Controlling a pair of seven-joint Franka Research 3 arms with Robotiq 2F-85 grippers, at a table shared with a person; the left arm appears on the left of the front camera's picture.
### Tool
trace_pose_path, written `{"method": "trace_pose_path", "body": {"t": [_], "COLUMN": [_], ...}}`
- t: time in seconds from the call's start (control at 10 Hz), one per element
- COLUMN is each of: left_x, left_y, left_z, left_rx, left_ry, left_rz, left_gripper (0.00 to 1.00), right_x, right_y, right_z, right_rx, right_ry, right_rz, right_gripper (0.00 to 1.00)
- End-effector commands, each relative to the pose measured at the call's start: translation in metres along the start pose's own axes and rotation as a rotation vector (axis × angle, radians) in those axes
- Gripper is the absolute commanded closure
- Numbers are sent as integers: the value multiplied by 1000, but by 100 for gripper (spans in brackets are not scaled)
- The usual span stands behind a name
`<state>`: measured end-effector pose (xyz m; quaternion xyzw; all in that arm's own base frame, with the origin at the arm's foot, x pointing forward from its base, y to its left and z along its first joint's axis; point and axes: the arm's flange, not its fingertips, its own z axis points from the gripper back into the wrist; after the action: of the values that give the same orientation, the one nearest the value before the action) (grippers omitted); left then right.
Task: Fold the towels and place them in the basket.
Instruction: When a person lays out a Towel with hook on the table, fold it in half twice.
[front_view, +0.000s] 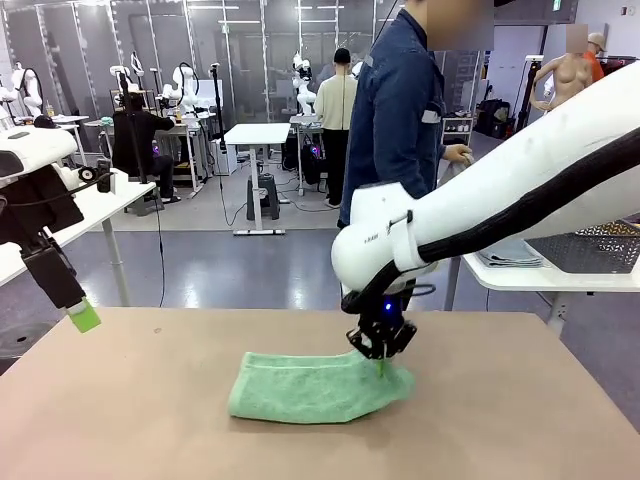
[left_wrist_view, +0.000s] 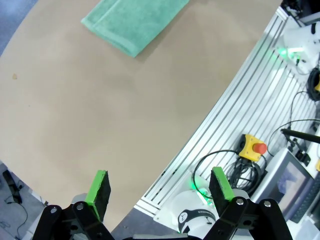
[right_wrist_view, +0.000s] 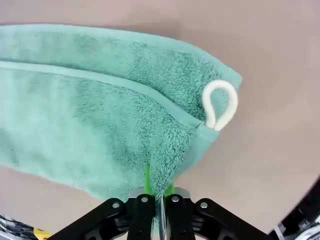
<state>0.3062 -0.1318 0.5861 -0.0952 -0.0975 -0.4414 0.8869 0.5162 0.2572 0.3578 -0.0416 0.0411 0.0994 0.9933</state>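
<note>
A mint-green towel (front_view: 315, 387) lies folded lengthwise on the brown table, its right end slightly raised. My right gripper (front_view: 383, 366) is shut on that right end; in the right wrist view the green pads pinch the towel's edge (right_wrist_view: 159, 187) beside its white loop tag (right_wrist_view: 220, 105). My left gripper (left_wrist_view: 160, 187) hangs open and empty above the table's left side, seen in the front view at the left edge (front_view: 84, 316). The towel (left_wrist_view: 132, 22) also shows far off at the top of the left wrist view. The dark mesh basket (front_view: 590, 246) stands on a white side table at the far right.
A person in a dark blue jacket (front_view: 400, 100) stands behind the table, hand near folded grey cloths (front_view: 508, 254) on the white side table (front_view: 520, 275). The brown table (front_view: 120, 420) has free room to the left and right of the towel.
</note>
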Motion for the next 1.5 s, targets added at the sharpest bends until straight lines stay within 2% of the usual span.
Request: {"method": "trace_pose_path", "body": {"t": [0.0,0.2,0.4,0.7,1.0,1.1,1.2,1.3,1.4], "left_x": [1,1,1,1,1,1,1,1,1], "left_y": [1,1,1,1,1,1,1,1,1], "left_z": [0,0,0,0,0,0,0,0,0], "left_rx": [9,9,9,9,9,9,9,9,9], "left_ry": [-9,-9,-9,-9,-9,-9,-9,-9,-9], "left_rz": [-3,-3,-3,-3,-3,-3,-3,-3,-3], "left_gripper": [0,0,0,0,0,0,0,0,0], "right_x": [-23,-17,2,31,48,51,51,51,51], "right_y": [9,48,99,149,167,170,170,168,165], "right_z": [49,82,85,63,38,35,34,33,31], "right_rx": [-94,-134,-135,-115,-118,-114,-105,-93,-79], "right_ry": [-62,-83,-36,44,116,122,119,121,123], "right_rz": [-39,-11,24,48,49,59,62,60,56], "right_gripper": [100,100,100,100,100,70,56,33,19]}}
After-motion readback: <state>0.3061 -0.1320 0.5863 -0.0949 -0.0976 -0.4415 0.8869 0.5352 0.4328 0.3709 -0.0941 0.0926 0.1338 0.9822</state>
